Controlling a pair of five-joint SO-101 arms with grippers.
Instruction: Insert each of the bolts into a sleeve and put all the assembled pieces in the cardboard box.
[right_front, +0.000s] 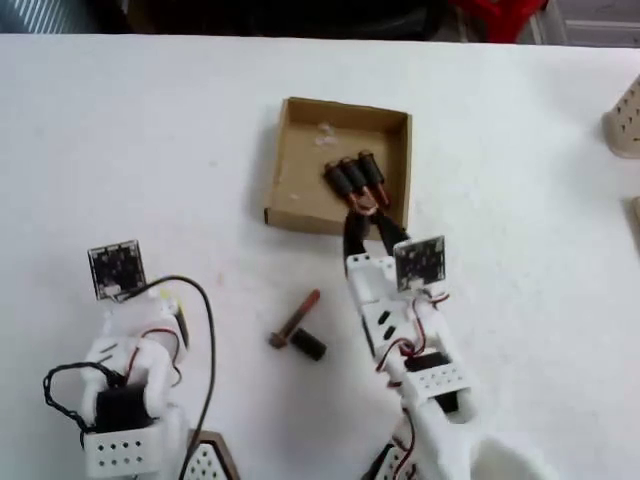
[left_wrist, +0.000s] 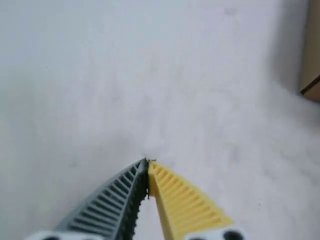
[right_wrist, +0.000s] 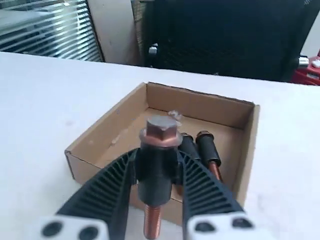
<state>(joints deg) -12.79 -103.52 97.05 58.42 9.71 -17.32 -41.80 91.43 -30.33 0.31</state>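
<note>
Right end effector (right_wrist: 157, 165), arm stretched forward, clamps sleeved bolt (right_wrist: 160, 132) over cardboard box (right_wrist: 200, 106) rim; left end effector (left_wrist: 148, 170) closed.

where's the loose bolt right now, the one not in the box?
High view: the loose bolt lies on the table, outside the cardboard box on the side nearest the robot, with a black sleeve right beside it.

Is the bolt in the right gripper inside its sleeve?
Inside: the bolt has its head atop the sleeve, thread sticking out below.
</note>
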